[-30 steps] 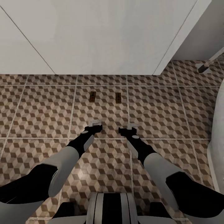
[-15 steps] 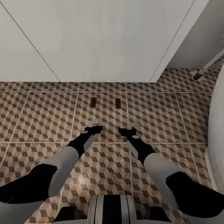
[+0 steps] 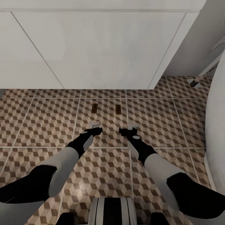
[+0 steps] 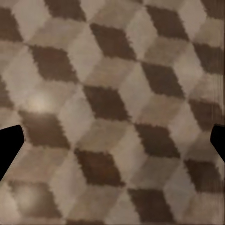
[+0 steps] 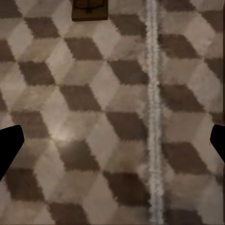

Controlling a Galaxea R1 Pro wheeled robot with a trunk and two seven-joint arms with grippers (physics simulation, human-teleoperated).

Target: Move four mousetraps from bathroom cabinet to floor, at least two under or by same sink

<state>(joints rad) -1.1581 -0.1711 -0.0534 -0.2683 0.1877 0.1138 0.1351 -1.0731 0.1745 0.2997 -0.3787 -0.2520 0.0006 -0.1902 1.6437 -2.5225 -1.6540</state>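
- The left gripper (image 3: 95, 127) hangs low over the bathroom floor (image 3: 40, 118) with its fingers spread wide; in the left wrist view the two dark fingertips (image 4: 9, 145) sit at opposite edges with nothing but patterned tile between them.
- The right gripper (image 3: 130, 128) is likewise spread and holds nothing; its wrist view has bare tile and a pale grout line (image 5: 152, 117) running between the fingertips.
- Both grippers point down at the floor, which reads to me as the pose of having set something down there, not of reaching for anything.
- Just beyond the left gripper, toward the white unit (image 3: 93, 50), one mousetrap (image 3: 95, 108) lies flat on the tile, apart from the fingers.
- Just beyond the right gripper, a second mousetrap (image 3: 118, 108) lies flat beside a grout line; its near end also peeks in at the edge of the right wrist view (image 5: 89, 9).
- The two traps lie side by side, near each other, close in front of the white unit but not under it as far as I can tell.
- I take the white unit to be the one carrying the sink; the basin itself is out of sight, so that stays a judgement.
- If so, these two would satisfy the next-to-the-sink condition, with two more traps left to fetch from the cabinet.
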